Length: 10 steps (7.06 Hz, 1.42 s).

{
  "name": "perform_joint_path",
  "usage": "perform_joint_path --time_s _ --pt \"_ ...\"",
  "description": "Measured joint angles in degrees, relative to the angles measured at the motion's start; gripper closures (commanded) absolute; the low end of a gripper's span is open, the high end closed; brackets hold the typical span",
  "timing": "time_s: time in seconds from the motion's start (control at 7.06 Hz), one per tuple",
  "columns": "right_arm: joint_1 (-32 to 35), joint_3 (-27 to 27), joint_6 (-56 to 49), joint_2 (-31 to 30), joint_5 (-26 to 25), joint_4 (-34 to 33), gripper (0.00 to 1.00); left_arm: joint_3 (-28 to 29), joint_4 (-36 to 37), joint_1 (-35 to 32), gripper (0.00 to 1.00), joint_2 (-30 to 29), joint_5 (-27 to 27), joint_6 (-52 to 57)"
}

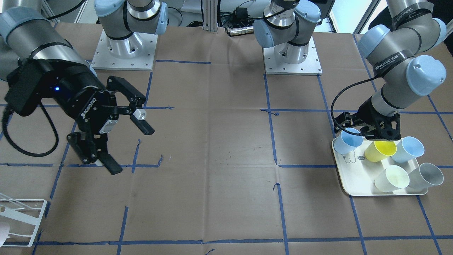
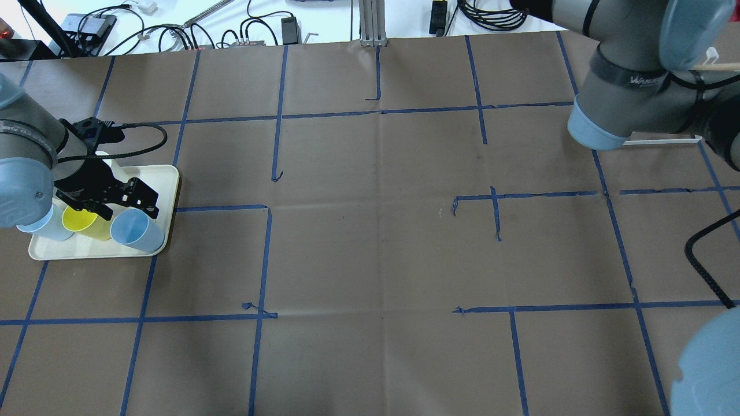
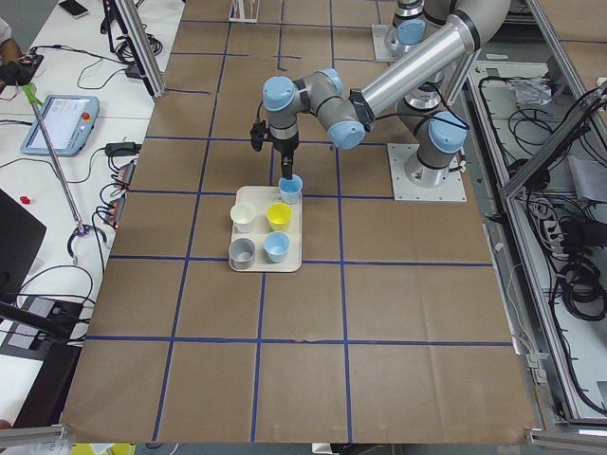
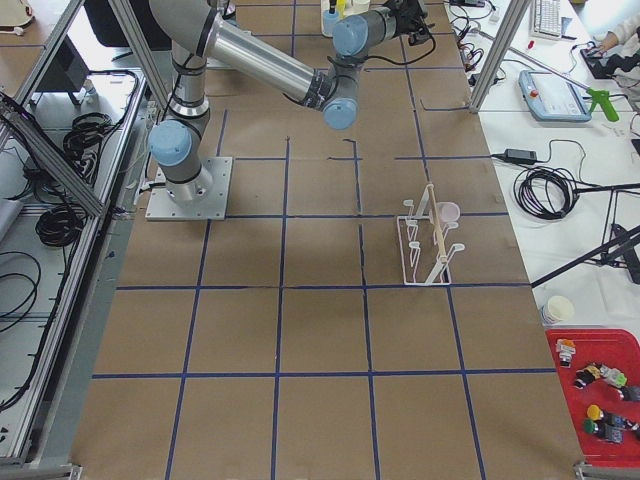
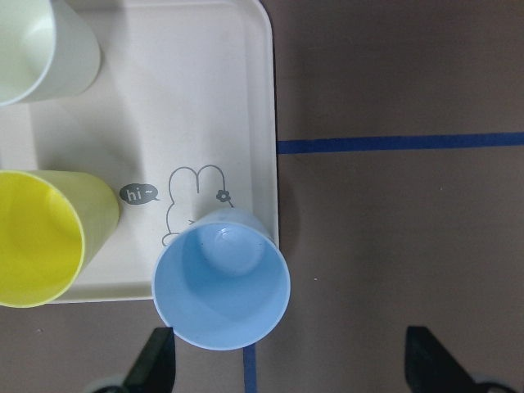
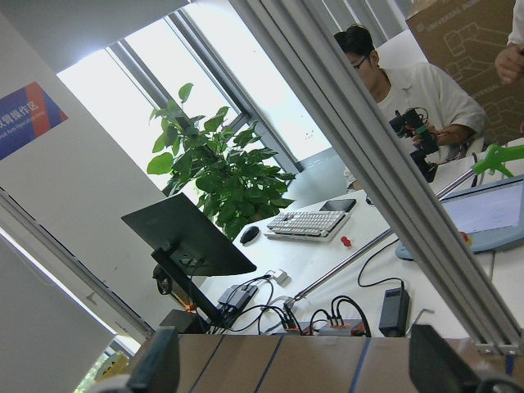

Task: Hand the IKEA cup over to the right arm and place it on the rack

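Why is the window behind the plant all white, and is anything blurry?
Right wrist view: daylight overexposes the window behind the plant. Overhead view: the right arm's blue joint cap, close to the lens, looks soft. Left wrist view: the blue cup is sharp and evenly lit.

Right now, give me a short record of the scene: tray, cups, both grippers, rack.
tray: cream, holds five upright cups
cups: corner blue cup, second blue cup, yellow cup, pale cup, grey cup
left gripper: open, over corner blue cup, not gripping
right gripper: open, empty, above table
rack: white wire, on robot's right side
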Motion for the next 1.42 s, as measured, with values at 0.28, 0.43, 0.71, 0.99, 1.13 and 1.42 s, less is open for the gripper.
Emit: perform_joint_path --time_s 0.28,0.43,0.71,0.99,1.13,1.42 --pt "1.81 0.33 15.38 0.06 -0.16 -3.42 0.00 -0.11 0.61 -0.04 0.02 -2.02 0.04 -0.16" --pt "2.02 0.35 20.60 -0.02 -0.38 -4.64 0.00 -0.14 1.41 -0.04 0.02 -3.10 0.08 -0.20" --pt "2.14 0.36 26.71 -0.22 -0.63 -6.43 0.00 -0.15 2.67 -0.04 0.03 -5.03 0.33 -0.25" --pt "2.16 0.32 30.17 -0.24 -0.68 -7.08 0.00 -0.15 3.30 -0.04 0.39 -6.15 0.52 -0.55" --pt "2.16 0.33 31.78 -0.32 -0.77 -7.55 0.00 -0.14 3.40 -0.07 0.72 -6.33 0.56 -0.83" --pt "2.26 0.95 38.27 -0.03 -1.24 -12.49 0.00 -0.10 3.39 -0.11 1.00 -6.59 0.71 -0.92"
